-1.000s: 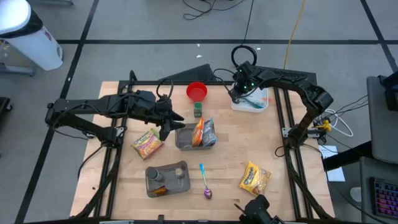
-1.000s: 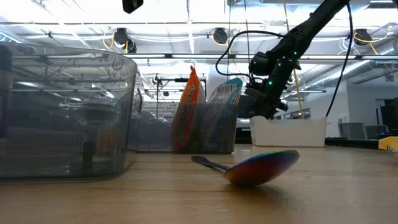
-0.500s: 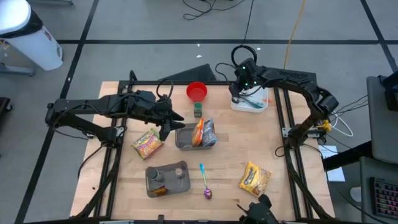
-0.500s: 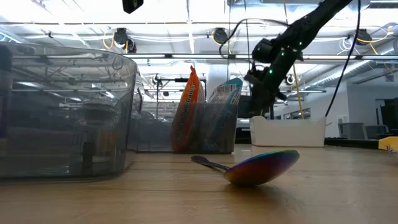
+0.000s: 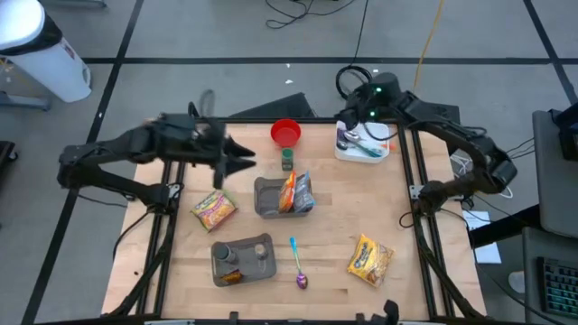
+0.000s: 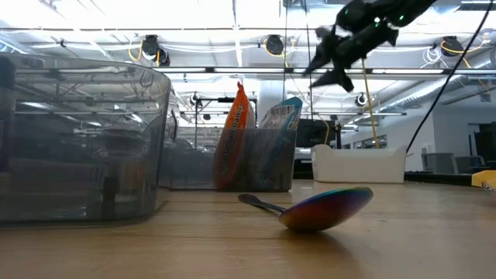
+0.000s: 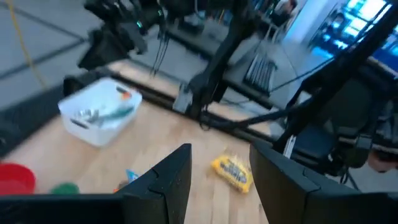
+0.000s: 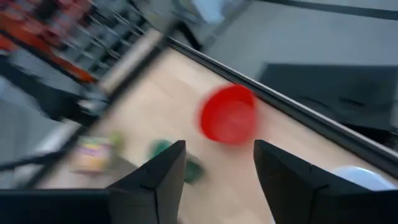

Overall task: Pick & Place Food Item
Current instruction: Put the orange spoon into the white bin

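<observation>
Two snack packets are standing upright in the grey bin mid-table. I am holding my right gripper, fingers spread and empty, above the white tub far right. My left gripper is rising part open, away from the bin.

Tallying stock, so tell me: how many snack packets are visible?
4: two upright in the grey bin, orange packet and blue packet; one left of it; one yellow front-right. Others may be hidden.

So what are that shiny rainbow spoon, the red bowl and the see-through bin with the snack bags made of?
The spoon looks like polished metal with an iridescent coating: it mirrors light in shifting purple, green and orange. The red bowl seems plastic, uniformly coloured and matte, though that is a guess. The bin appears to be clear tinted plastic, since the snack bags show through its wall.
</observation>
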Robot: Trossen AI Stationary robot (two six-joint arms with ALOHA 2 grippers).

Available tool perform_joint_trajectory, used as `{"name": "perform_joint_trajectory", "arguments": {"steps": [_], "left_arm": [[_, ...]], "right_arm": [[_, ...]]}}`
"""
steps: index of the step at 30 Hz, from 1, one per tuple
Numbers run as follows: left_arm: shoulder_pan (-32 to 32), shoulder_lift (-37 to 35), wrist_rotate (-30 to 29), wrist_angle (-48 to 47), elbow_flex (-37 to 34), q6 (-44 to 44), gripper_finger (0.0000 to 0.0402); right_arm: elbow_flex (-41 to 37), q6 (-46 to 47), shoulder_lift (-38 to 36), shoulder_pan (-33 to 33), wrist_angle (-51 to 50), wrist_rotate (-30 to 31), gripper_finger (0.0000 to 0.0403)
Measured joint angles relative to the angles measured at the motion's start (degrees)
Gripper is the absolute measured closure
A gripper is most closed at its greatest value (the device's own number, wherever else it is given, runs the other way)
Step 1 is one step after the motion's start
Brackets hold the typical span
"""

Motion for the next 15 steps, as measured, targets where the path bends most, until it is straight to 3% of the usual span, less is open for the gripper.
{"name": "perform_joint_trajectory", "arguments": {"steps": [7, 11, 15], "left_arm": [[0.0, -5.3, -0.5, -0.3, 3.0, 3.8, 0.0234], [-0.3, -7.1, -0.5, -0.6, 3.1, 3.3, 0.0234], [-1.5, -7.4, -0.5, -0.7, 3.1, 3.0, 0.0234]], "right_arm": [[0.0, -0.3, -6.0, 0.9, 0.4, -1.8, 0.0199], [0.0, -3.9, -6.7, 0.9, -5.0, 2.5, 0.0201], [0.0, -9.2, -5.5, 0.9, -11.6, 2.6, 0.0207]]}}
